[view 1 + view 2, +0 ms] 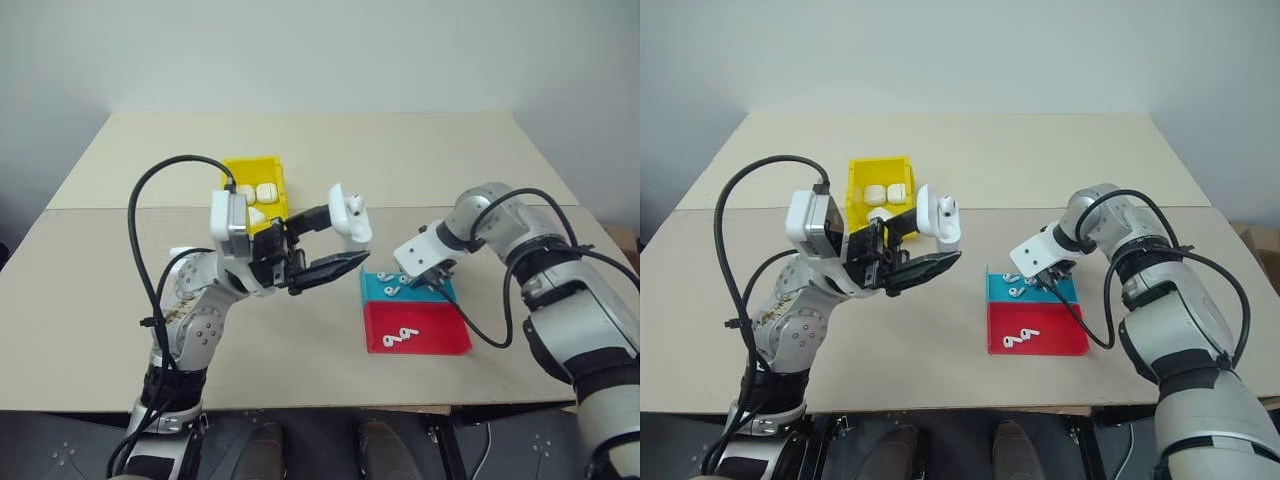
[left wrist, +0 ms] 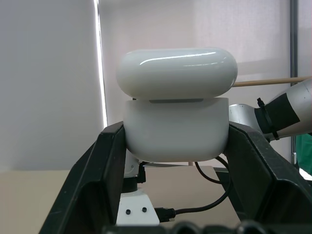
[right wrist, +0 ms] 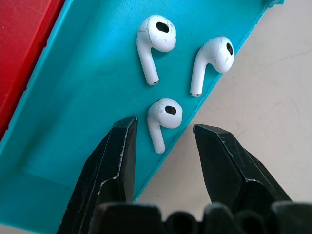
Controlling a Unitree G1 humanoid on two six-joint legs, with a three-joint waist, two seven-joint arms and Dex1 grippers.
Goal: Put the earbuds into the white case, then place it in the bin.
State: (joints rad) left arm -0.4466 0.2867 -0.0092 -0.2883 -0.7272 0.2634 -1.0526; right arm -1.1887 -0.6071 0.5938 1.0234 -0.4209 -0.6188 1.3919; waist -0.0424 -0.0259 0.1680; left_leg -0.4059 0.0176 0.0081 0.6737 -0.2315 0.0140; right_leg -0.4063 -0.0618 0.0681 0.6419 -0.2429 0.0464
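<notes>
**Fingers straddling an earbud while the case is being held aloft**

The right gripper's two black fingers are standing partly open over the blue tray, with one earbud lying between their tips, not pinched. Two more earbuds are lying just beyond it on the same tray, near its edge. In the head views this gripper is pointing steeply down at the centre right of the frame.

Nearest the camera, at the lower centre right, the red tray is touching the blue one, and it is carrying two further earbuds.

Left of centre, the left gripper is clamping the white case by its body, a finger pressing on either side. The case is being held above the table with its lid flipped open, and one earbud is showing in its mouth.

Farther back, at the upper left of centre, the yellow bin is sitting on the table behind the left arm, holding several white cases
</notes>
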